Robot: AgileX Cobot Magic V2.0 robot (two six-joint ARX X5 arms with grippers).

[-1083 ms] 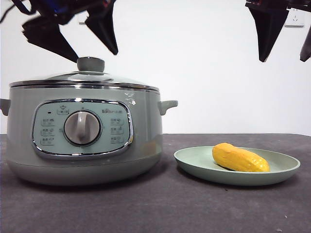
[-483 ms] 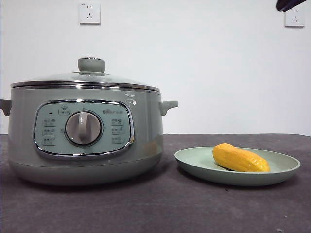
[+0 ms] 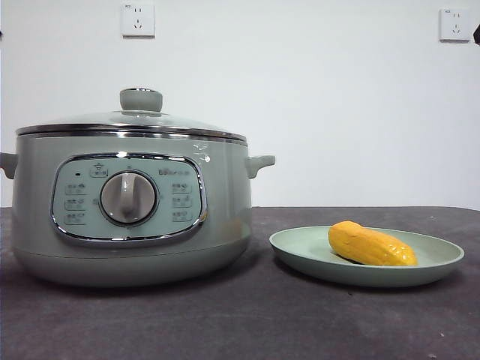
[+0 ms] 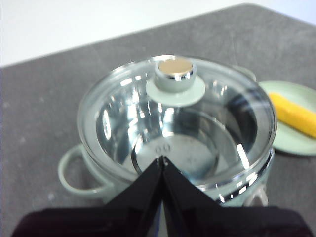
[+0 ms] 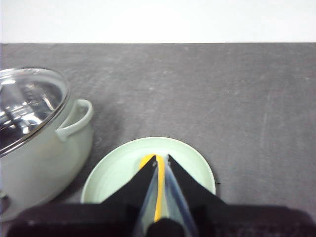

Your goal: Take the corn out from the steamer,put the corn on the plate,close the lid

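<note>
glass back on the pot, both my arms pulled clear

glass and chrome sit seated on the steamer [image 3: 127, 217] now: the lid [image 3: 131, 121] rests level all round the rim, knob upright. a second ago my two grippers hung dark over the scene in the front view, one pair above the knob, the other high above the plate. half a second ago only a black tip showed at the top right corner, and now only a sliver is left at the right edge.

from my wrists i see where i am. my left gripper [image 4: 162, 160] hangs above the steamer's near rim, jaws pressed together to a point, holding nothing. my right gripper [image 5: 161, 159] hangs over the plate [image 5: 116, 170], jaws almost touching with just a thin gap, also empty; the yellow between them is the corn lying below, not in my grasp.

the corn [image 3: 370, 244] lies on its side inside the plate, right of the steamer, touching nothing else.

i judge all three steps done, with nothing left but to rest.
</note>
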